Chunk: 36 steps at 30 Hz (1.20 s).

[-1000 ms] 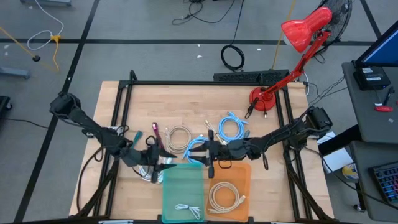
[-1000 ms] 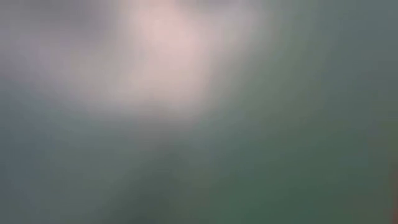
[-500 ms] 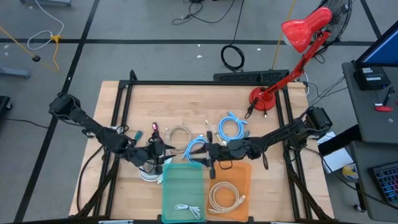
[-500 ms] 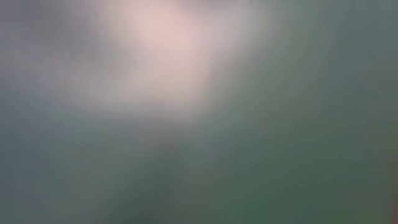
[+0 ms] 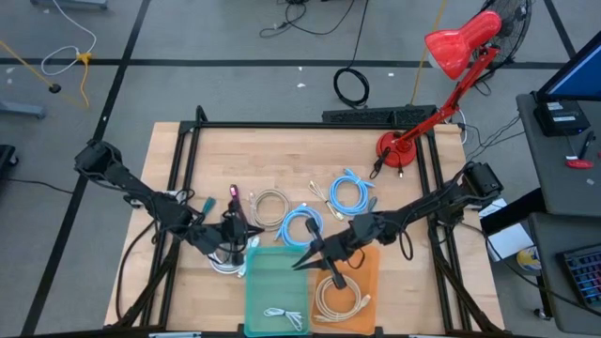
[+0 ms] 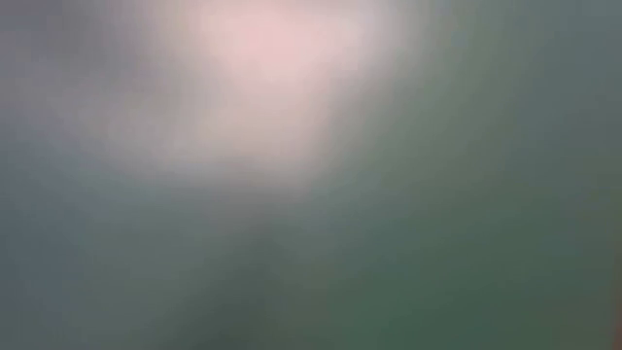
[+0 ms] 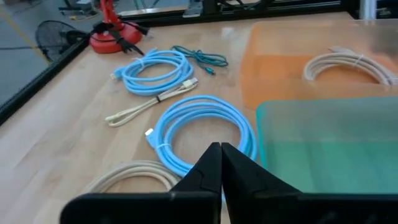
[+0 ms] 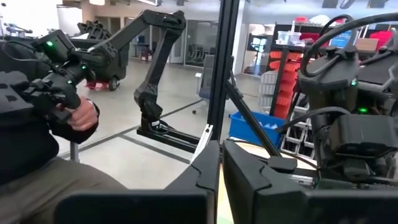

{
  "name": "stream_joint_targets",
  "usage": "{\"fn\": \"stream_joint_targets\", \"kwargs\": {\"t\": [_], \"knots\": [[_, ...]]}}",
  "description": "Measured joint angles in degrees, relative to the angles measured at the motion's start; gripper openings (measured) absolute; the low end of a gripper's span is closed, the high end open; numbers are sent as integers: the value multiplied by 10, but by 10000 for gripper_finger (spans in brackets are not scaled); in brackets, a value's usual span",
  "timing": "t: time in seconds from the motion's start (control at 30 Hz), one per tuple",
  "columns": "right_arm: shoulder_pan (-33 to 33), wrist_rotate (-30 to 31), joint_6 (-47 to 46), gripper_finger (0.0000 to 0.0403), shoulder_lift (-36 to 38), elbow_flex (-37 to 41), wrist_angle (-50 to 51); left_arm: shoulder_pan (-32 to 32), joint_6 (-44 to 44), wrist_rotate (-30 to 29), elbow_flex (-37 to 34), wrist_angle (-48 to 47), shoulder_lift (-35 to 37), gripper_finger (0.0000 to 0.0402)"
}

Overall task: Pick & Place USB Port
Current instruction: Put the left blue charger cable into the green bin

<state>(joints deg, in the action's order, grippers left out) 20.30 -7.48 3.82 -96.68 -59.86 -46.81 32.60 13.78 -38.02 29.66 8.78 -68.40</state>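
Several coiled cables lie on the wooden table: a blue coil (image 7: pixel 205 127), a second blue coil (image 7: pixel 155 70), a loose beige cable (image 7: pixel 152 106) with a plug, a beige coil (image 5: pixel 269 205) and a white cable (image 5: pixel 223 264). My left gripper (image 7: pixel 221 155) is shut with nothing between its fingers, just left of the green bin (image 5: pixel 277 282) and pointing at the near blue coil. My right gripper (image 5: pixel 300 264) is shut and empty, raised over the seam between the green bin and the orange bin (image 5: pixel 362 268). The low view shows only blur.
The green bin holds a thin white cable (image 5: pixel 282 316); the orange bin holds a beige coil (image 5: pixel 340 299). A red desk lamp (image 5: pixel 404 145) stands at the far right corner. Black frame rails (image 5: pixel 183 160) border the table. A person (image 8: pixel 43 118) sits beyond it.
My right gripper has swung from beside the blue coil toward the table's near edge, tipped upward, and shut; it now stands over the bins. My left gripper has shut in place, dipping slightly. The cables have kept still.
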Motion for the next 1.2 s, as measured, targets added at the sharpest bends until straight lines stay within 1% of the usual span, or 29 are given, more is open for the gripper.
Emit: {"fn": "stream_joint_targets", "kwargs": {"t": [0.13, 0.2, 0.33, 0.47, 0.53, 0.7, 0.8, 0.87, 0.9, 1.0, 1.2], "knots": [[0, 6, -1, 4, 0, 0, 3, 0, 1, -7, 0, 0, 0, 17], [0, 40, -1, 4, 0, 0, 11, 0, 3, -6, 0, -1, 0, 16], [0, 159, -13, 3, 0, 0, 56, 0, 12, -6, 0, -10, 0, 3], [-7, 254, -40, 1, 0, 0, 107, 0, 20, -9, 0, -19, 0, 12], [-10, 308, -63, 0, 6, 0, 152, 0, 21, -10, 0, -19, 0, 15], [-16, 462, -178, 0, 39, 0, 303, 0, 29, -10, 0, -27, 0, 3], [-16, 531, -247, 0, 66, 0, 380, 0, 34, -10, 0, -31, 0, 8], [-16, 555, -267, 0, 84, 0, 406, 0, 36, -10, 0, -31, 0, 15], [-16, 555, -270, 0, 92, 0, 412, 0, 39, -9, 0, -30, 0, 18], [-11, 540, -272, 0, 108, 11, 409, 0, 44, -9, 0, -30, 0, 19], [-7, 523, -272, 0, 109, 38, 393, 0, 46, -3, 0, -30, 0, 3]]}}
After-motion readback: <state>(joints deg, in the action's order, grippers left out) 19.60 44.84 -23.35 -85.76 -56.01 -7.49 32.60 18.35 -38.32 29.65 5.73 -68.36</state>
